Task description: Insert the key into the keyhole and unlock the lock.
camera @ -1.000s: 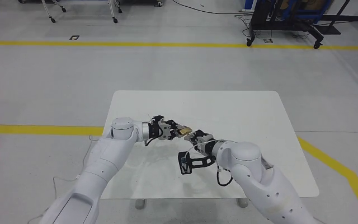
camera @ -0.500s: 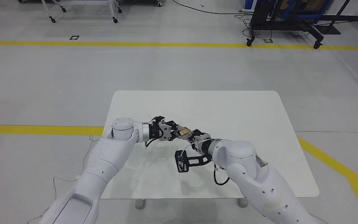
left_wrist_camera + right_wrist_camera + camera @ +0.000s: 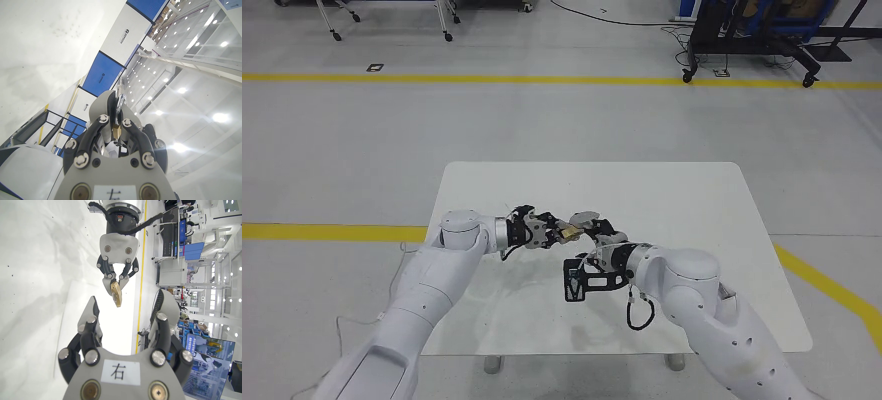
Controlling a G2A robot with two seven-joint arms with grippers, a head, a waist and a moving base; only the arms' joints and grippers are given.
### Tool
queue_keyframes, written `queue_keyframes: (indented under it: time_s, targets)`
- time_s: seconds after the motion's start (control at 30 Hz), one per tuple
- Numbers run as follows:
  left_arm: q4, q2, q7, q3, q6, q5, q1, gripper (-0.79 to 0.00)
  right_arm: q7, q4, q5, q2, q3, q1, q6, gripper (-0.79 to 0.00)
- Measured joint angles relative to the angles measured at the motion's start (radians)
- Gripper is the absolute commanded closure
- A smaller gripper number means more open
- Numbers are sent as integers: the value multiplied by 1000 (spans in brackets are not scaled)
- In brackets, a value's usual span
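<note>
There's the left claw (image 3: 115, 286) clamped tight on the brass lock (image 3: 116, 295), holding it up over the table (image 3: 692, 200). Facing it, the right claw (image 3: 128, 298) gapes, 2 fingers (image 3: 167, 306) spread wide, just short of the lock.

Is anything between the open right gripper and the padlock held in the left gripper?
Nothing visible. The right gripper, open and empty, faces the brass padlock clamped in the left gripper, with only open space between them.
</note>
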Motion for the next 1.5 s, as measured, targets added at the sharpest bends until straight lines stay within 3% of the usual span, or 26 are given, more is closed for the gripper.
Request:
queue_keyframes:
  time_s: [0.23,0.27,0.33,0.5,0.67,0.93,1.5]
  targets:
    - [2,-1,27,-8,4,-20,1,0,0,0,-1,0,-1,0,-1,-785]
    - [1,-1,32,-10,-1,-22,1,0,-3,2,2,0,1,-2,2,-600]
    - [-11,1,51,-17,-43,-11,2,0,-56,19,59,0,25,-15,25,0]
    - [-64,11,104,-36,-224,55,35,0,-268,100,278,13,115,-21,-65,0]
    - [-92,16,112,-49,-247,58,57,0,-364,180,363,29,135,-7,-181,0]
    - [-125,21,119,-52,-272,87,79,0,-301,312,441,38,81,56,-159,0]
    - [-170,29,138,-52,-331,159,103,0,-183,360,562,25,29,110,-58,0]
